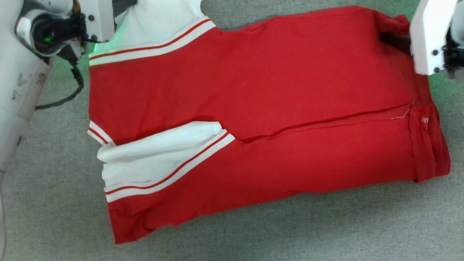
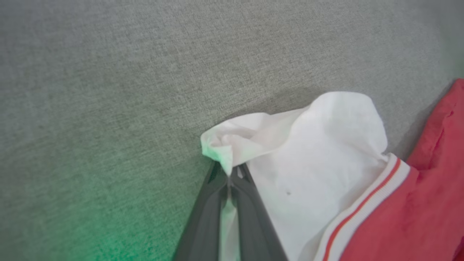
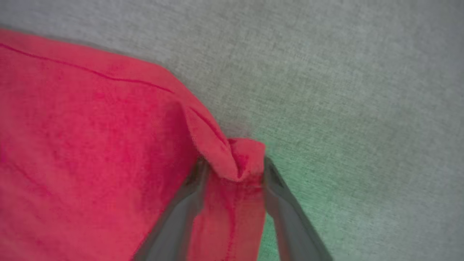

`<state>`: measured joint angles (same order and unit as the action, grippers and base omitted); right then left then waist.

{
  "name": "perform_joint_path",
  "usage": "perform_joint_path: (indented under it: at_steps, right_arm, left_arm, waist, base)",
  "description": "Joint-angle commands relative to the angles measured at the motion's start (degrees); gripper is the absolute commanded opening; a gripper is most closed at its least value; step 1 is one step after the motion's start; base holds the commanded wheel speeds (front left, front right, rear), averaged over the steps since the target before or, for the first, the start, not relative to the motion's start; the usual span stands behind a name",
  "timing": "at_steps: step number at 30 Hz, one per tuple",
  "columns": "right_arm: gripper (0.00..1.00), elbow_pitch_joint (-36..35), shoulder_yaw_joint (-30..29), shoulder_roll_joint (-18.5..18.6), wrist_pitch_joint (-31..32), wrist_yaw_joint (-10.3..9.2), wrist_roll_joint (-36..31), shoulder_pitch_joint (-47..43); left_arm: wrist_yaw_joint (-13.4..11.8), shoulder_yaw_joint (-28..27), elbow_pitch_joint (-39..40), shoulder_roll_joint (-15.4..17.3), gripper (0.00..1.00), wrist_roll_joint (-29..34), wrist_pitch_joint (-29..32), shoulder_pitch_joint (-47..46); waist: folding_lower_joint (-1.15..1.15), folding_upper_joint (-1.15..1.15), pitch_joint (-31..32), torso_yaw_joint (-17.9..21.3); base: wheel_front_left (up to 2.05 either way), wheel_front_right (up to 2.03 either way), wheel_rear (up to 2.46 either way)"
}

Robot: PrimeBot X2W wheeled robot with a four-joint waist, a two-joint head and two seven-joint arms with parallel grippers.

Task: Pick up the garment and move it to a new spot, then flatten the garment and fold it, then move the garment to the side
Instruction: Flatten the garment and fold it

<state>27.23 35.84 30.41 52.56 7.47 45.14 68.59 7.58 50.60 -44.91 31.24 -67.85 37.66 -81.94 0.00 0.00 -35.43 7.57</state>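
Observation:
The garment (image 1: 253, 90), a red jersey with white sleeves and red-white striped trim, lies folded lengthwise on the grey cloth surface (image 1: 253, 232). Its sleeves are at the left and its hem at the right. My left gripper (image 2: 229, 175) is shut on the bunched tip of the far white sleeve (image 2: 319, 152), and its wrist housing (image 1: 54, 29) sits at the top left of the head view. My right gripper (image 3: 233, 168) stands open, its fingers (image 3: 282, 203) straddling a crumpled red hem corner (image 3: 243, 156). That wrist housing (image 1: 431, 36) is at the garment's far right corner.
A pale forearm (image 1: 14, 90) and a black cable loop (image 1: 72, 90) lie along the left edge, beside the garment. Bare grey surface surrounds the jersey, with the widest strip in front of it and at the lower left.

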Motion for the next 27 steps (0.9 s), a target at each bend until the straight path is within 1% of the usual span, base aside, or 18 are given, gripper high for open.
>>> perform_joint_path:
  at_steps: [1,4,7,12,14,20,23,27]
  right_arm:
    - [0.0,0.9,1.4,-0.8,-0.5,0.04,0.4,-1.6]
    - [0.0,0.9,1.6,-0.1,-3.4,0.01,1.4,-1.6]
    - [0.0,0.2,1.8,0.9,-7.0,0.01,2.8,-2.0]
    - [0.0,-2.1,1.9,3.5,-12.7,0.01,5.3,-5.1]
    - [0.0,-3.8,2.1,5.3,-14.2,0.01,6.5,-7.0]
    - [0.0,-10.2,2.4,11.6,-15.4,0.01,9.3,-14.8]
    - [0.0,-13.4,1.7,14.8,-15.4,0.01,9.9,-19.2]
    - [0.0,-16.8,-0.8,18.5,-15.9,0.01,10.7,-25.3]
  left_arm:
    - [-0.2,0.8,-0.7,0.4,0.0,-0.2,0.0,1.9]
    - [-0.2,0.6,0.2,-0.3,0.0,-1.7,-1.5,2.3]
    - [-0.2,0.6,2.2,-0.1,0.0,-3.0,-3.4,3.0]
    - [-0.2,0.9,9.3,1.3,0.0,-6.3,-7.0,6.1]
    - [-0.2,1.4,13.5,2.6,0.0,-7.5,-8.2,7.9]
    - [-0.2,2.6,29.1,9.7,0.0,-11.1,-10.8,15.1]
    - [-0.2,2.8,36.4,14.1,0.0,-11.9,-13.7,19.6]
    - [-0.2,3.0,44.3,18.8,0.0,-12.3,-18.9,26.6]
  waist:
    - [0.0,0.0,0.3,-0.1]
    - [0.0,0.0,1.9,-0.6]
    - [0.0,0.0,4.4,-1.5]
    - [0.0,0.0,9.6,-3.6]
    - [0.0,0.0,11.7,-4.6]
    - [0.0,0.0,15.3,-6.5]
    - [0.0,0.0,15.7,-7.2]
    - [0.0,0.0,15.6,-7.8]
  base:
    - [0.0,0.0,0.0]
    - [0.0,0.0,0.0]
    - [0.0,0.0,0.0]
    - [0.0,0.0,0.0]
    - [0.0,0.0,0.0]
    - [0.0,0.0,0.0]
    - [0.0,0.0,0.0]
    - [0.0,0.0,0.0]
